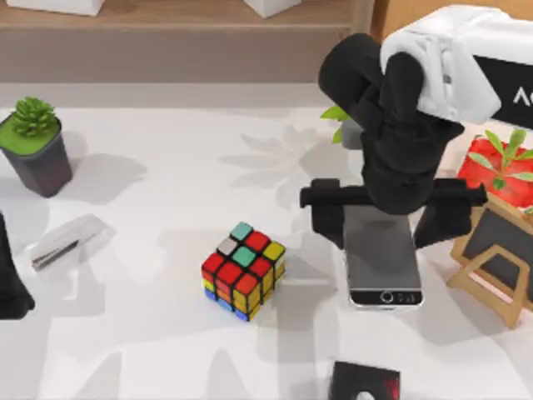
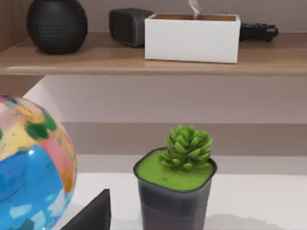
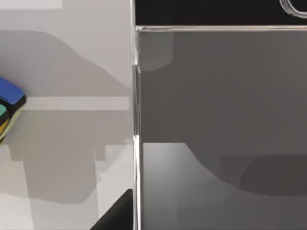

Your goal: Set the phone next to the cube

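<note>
Right of centre on the table, your right gripper (image 1: 390,218) points straight down over the phone (image 1: 385,267), fingers spread wide on either side of it, gripping it by its long edges. That phone lies flat, home button toward you, near the cube (image 1: 243,270) on its left. Your left arm sits parked at the left edge.

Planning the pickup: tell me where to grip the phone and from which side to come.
Grip the phone across its two long silver edges, coming straight down from above. It lies flat on the table, screen up, so only the narrow width fits between fingers. The right gripper already hangs over its far half, fingers gripping either side. The left gripper sits parked at the table's left edge.
</note>
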You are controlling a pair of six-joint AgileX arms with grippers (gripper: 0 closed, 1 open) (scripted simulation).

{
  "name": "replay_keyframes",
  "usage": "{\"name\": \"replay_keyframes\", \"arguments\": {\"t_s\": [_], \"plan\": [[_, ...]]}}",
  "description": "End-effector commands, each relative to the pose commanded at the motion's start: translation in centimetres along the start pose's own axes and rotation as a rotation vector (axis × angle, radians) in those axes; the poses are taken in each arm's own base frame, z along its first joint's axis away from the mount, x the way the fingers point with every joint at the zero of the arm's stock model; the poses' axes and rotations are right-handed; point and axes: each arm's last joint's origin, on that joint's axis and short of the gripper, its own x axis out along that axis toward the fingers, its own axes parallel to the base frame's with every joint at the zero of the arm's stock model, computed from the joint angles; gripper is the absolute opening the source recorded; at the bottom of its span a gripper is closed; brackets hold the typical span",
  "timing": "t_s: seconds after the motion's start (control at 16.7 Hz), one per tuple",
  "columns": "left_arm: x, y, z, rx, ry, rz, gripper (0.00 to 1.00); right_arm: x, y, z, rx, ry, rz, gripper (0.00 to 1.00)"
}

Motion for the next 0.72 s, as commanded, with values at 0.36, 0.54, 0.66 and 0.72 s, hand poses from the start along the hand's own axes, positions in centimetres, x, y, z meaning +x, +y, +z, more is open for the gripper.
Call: {"name": "replay_keyframes", "arguments": {"t_s": [0.36, 0.54, 0.66, 0.72], "plan": [[0.00, 0.00, 0.00, 0.000, 0.000, 0.000, 1.00, -0.17, -0.07, 0.06, 0.004, -0.004, 0.005, 0.00], [0.00, 0.00, 0.00, 0.000, 0.000, 0.000, 1.00, -0.21, 0.06, -0.07, 0.001, -0.007, 0.013, 0.00], [0.00, 0.00, 0.00, 0.000, 0.000, 0.000, 1.00, -0.18, 0.23, -0.26, -0.003, -0.007, 0.024, 0.00], [0.00, 0.00, 0.00, 0.000, 0.000, 0.000, 1.00, -0.12, 0.33, -0.37, -0.005, -0.005, 0.031, 0.00]]}}
